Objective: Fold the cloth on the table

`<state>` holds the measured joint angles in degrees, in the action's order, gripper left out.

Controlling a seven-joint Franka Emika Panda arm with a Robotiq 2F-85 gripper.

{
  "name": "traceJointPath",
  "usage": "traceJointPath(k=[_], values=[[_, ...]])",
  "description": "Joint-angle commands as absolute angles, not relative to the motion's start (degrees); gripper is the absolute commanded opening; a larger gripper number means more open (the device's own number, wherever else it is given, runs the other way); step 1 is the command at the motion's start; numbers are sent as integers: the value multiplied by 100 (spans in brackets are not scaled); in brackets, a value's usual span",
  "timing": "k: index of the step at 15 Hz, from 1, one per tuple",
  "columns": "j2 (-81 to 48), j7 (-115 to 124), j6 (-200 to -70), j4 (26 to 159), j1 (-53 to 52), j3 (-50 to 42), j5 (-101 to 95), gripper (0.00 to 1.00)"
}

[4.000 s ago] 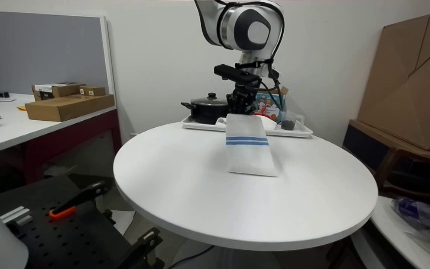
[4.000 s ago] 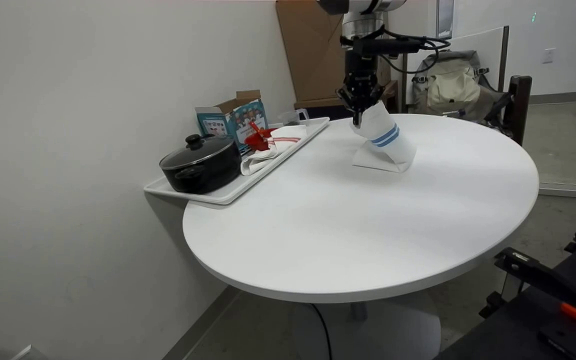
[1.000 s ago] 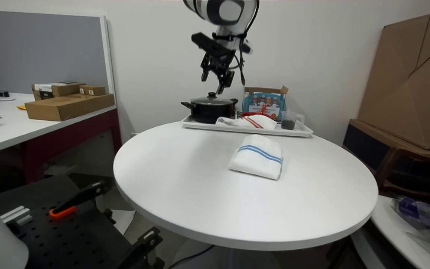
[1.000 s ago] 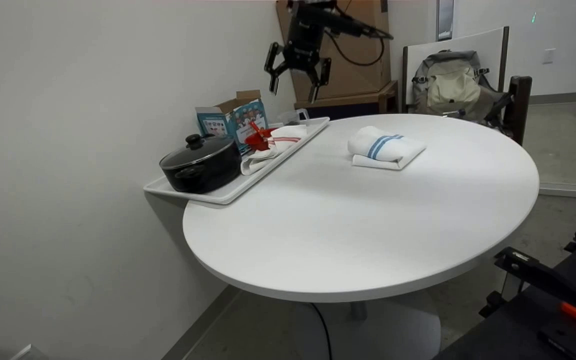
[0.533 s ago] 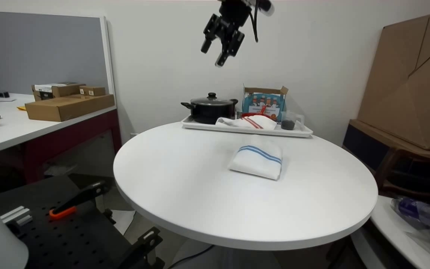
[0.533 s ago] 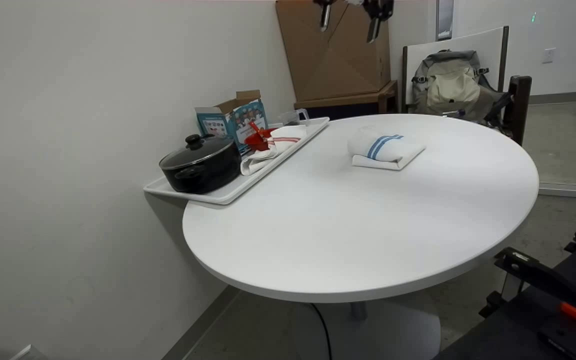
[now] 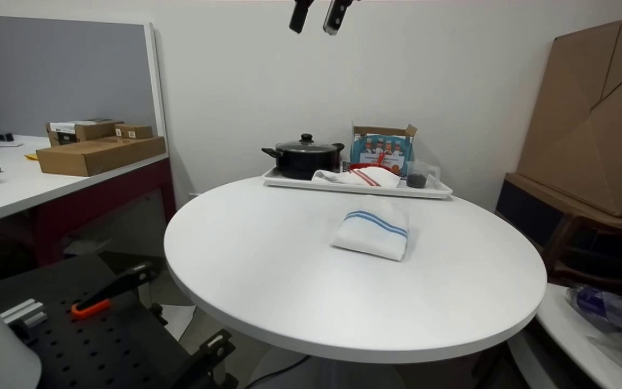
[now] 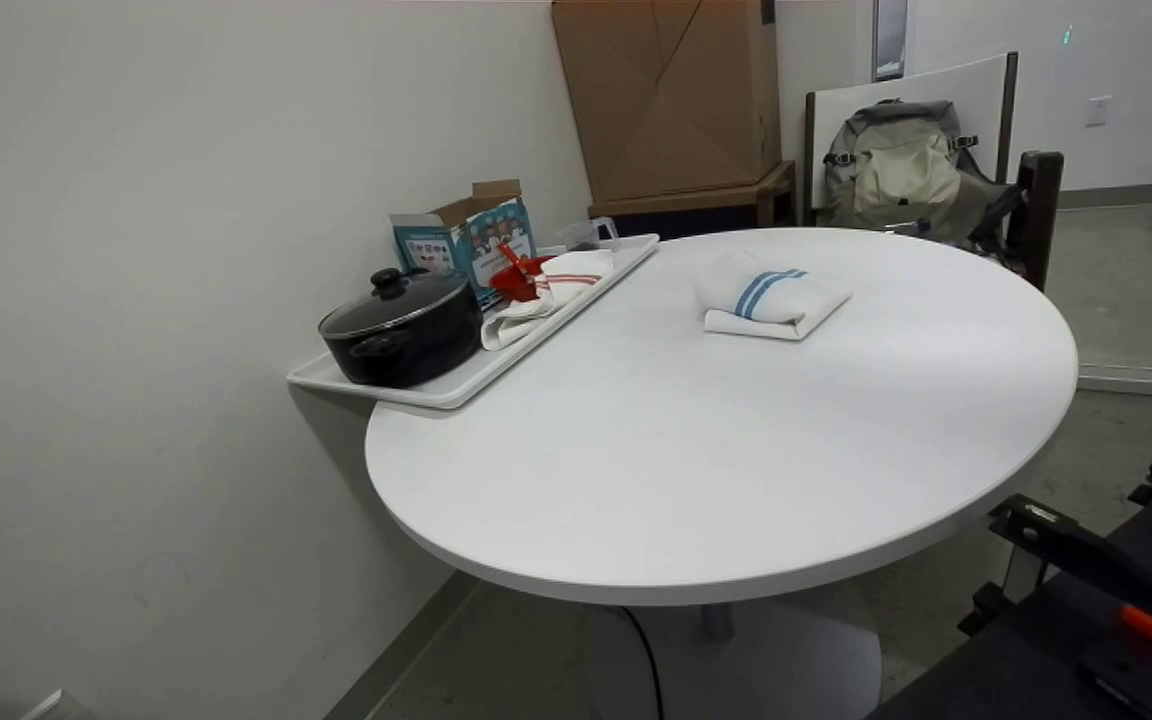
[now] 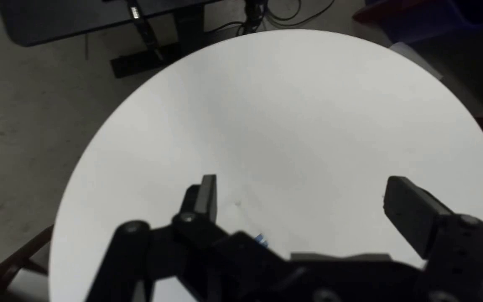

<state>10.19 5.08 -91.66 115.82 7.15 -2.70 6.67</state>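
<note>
Holding its two fingers (image 9: 409, 209) wide apart, the Robotiq gripper (image 9: 302, 177) sits closest in the wrist view, the round white table (image 9: 300, 126) visible between them; its fingertips (image 7: 335, 20) also show at the top edge of an exterior view. Low at the left of an exterior view stands a black perforated platform (image 7: 106, 346). Farther on, in both exterior views, the blue-striped white towel (image 7: 373, 232) lies on the table, folded over on itself into a compact packet, well apart from the gripper. In the wrist view a scrap of its blue stripe peeks past the gripper. Beyond the towel runs a long white tray (image 7: 436, 189) carrying a black lidded pot (image 7: 308, 162), a red-striped cloth (image 7: 357, 177), a clear handled cup (image 7: 416, 179) and a red item (image 8: 518, 284) too small to identify. Behind these stand an opened blue carton (image 7: 395, 145), then the pale wall (image 7: 224, 97).
</note>
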Motion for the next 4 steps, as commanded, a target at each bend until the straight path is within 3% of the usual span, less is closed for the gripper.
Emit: traceJointPath(k=[1,4], values=[[1130,522,-9155,11591,636,-355,611,100],[1092,521,-9161,11604,622,-356,615,100]])
